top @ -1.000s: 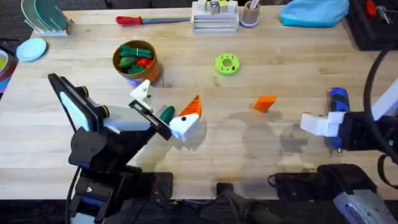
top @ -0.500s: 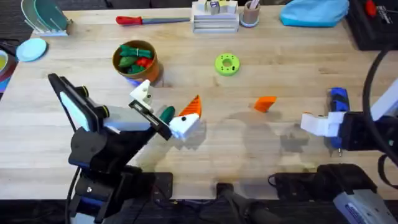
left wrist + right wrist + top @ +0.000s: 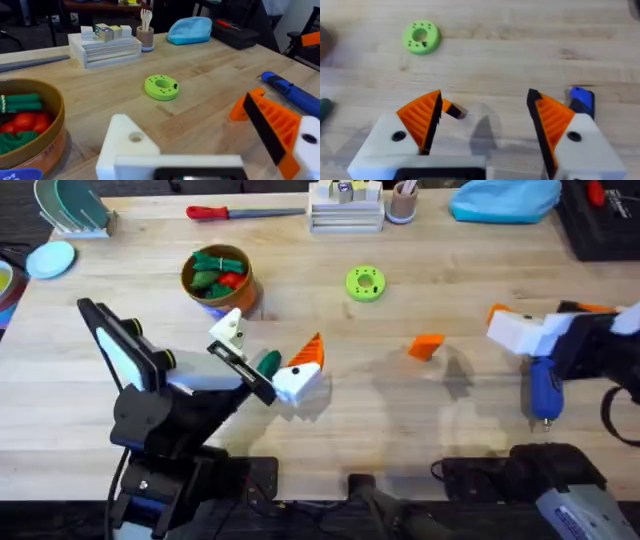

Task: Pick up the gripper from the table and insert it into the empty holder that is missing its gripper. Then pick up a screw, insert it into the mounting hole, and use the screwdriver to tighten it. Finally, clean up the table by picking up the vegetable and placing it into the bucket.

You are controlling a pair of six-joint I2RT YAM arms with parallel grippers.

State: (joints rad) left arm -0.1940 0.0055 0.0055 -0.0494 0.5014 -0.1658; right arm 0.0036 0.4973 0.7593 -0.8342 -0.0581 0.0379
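Wooden counter (image 3: 400,420) carried all the task items, with a red-handled file (image 3: 215,212) and a white block stand (image 3: 345,210) along its far edge. Left gripper (image 3: 262,358) sat low over the counter, jaws apart; one finger was the bare white holder (image 3: 131,145) with its mounting hole showing, the other finger had an orange ribbed pad (image 3: 267,125). Dark green vegetable (image 3: 268,363) lay between those fingers, though contact could not be told. Bucket (image 3: 216,280), already holding green and red toy vegetables, stood just beyond the left gripper. Loose orange gripper (image 3: 427,345) lay on the counter between the two arms, nearer the right gripper (image 3: 515,328). Right gripper was wide open and empty, both orange pads (image 3: 422,117) in place, with the loose wedge seen just ahead of them. Blue screwdriver (image 3: 545,385) lay flat beside and partly under the right gripper. Green disc (image 3: 365,283) sat farther out, well apart from both.
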